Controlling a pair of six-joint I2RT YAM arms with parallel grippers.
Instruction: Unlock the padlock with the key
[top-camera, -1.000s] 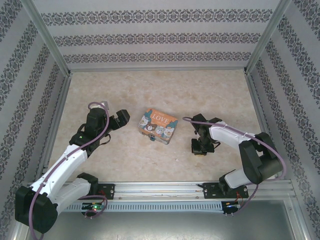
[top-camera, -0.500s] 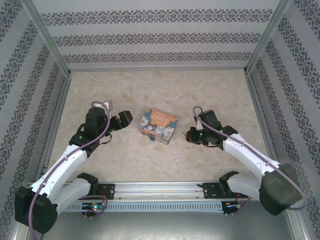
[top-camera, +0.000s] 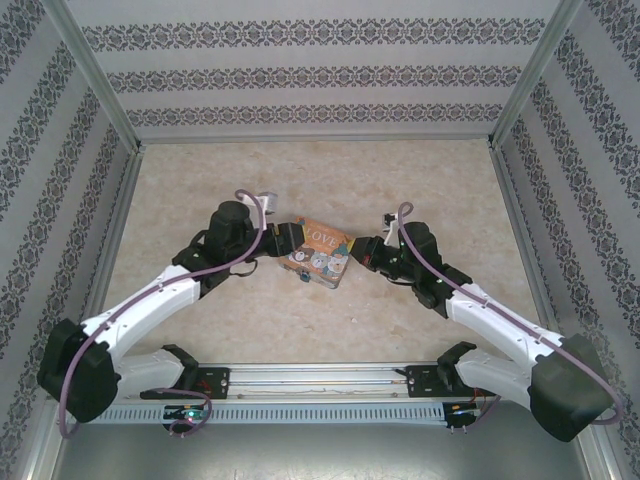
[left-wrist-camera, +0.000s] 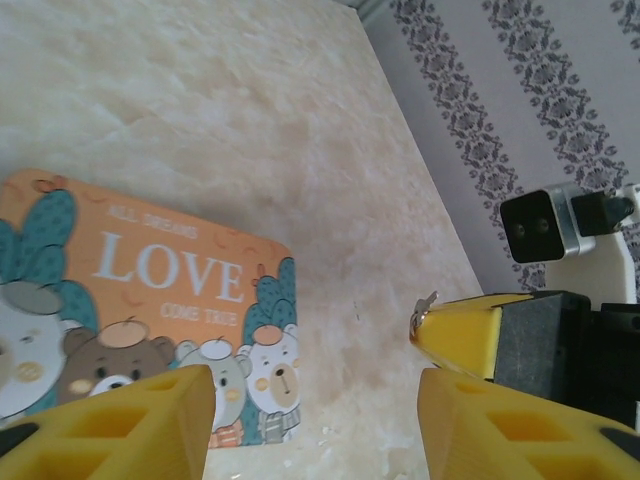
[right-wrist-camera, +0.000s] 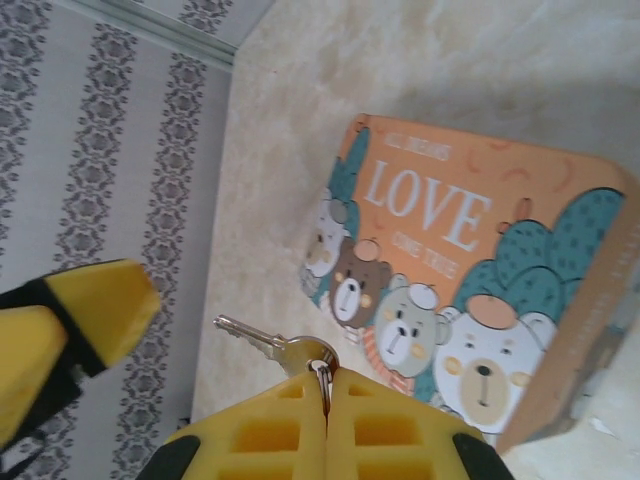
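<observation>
The right gripper (right-wrist-camera: 327, 385), pressed together on the bow of a small silver metal key (right-wrist-camera: 272, 343), has been swung within the last second from a little below and right of centre in the overhead frame to the right edge of the orange-and-teal rectangular "LOVE" tin (top-camera: 318, 248) at frame centre. The left gripper (left-wrist-camera: 315, 400), spread and empty, has been brought to the tin's left edge, so a handover of the key to it is judged imminent. The tiny bluish padlock with thin metal shackle (top-camera: 303, 277) is noted against the tin's lower edge, untouched.
</observation>
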